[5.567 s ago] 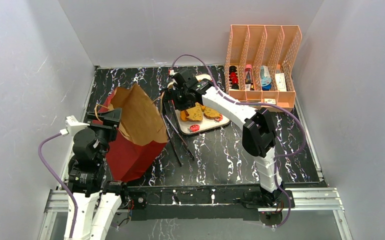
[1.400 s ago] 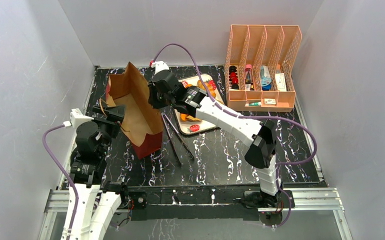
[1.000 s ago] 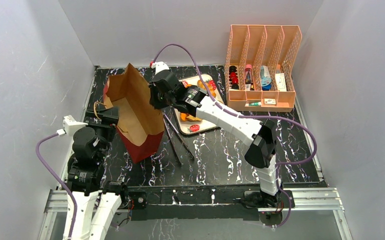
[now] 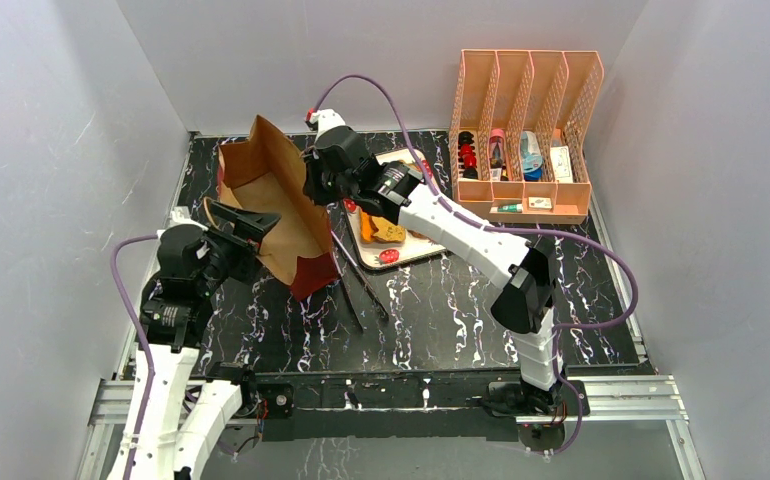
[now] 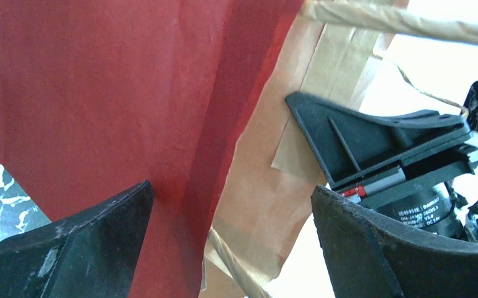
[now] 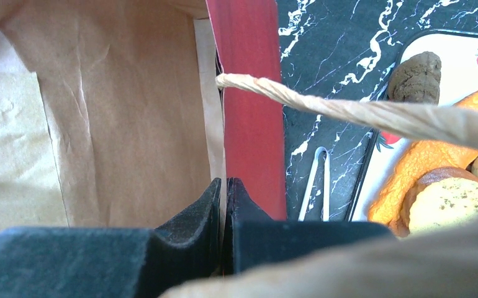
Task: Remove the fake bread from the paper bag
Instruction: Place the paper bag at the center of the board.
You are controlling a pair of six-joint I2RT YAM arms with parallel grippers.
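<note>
The paper bag (image 4: 261, 175) is leaning on the black marbled table (image 4: 441, 310), left of centre. Its base is down and its open mouth is up, with a red side panel at the near right, beside the metal tongs (image 4: 359, 278). The mouth is facing upward and a little leftward, showing plain kraft lining. The right gripper (image 6: 225, 192) is reaching over from the right side and pinching the bag's wall near the rim, jaws pressed flat on the paper, kraft on one face and red on the other. One twine handle (image 6: 360, 115) is stretching across its camera's view. The left gripper (image 4: 249, 228) is hanging at the bag's near-left side with its jaws spread wide and gripping nothing. The red side panel is filling the gap ahead of its fingers (image 5: 69, 248), and I cannot tell whether either is touching the paper. The fake bread (image 4: 383, 230) is lying outside the bag on the strawberry-print tray (image 4: 431, 245) just right of it, where a dark brown roll (image 6: 418, 76), an orange croissant (image 6: 410, 174) and a tan slice (image 6: 450, 198) are showing.
</note>
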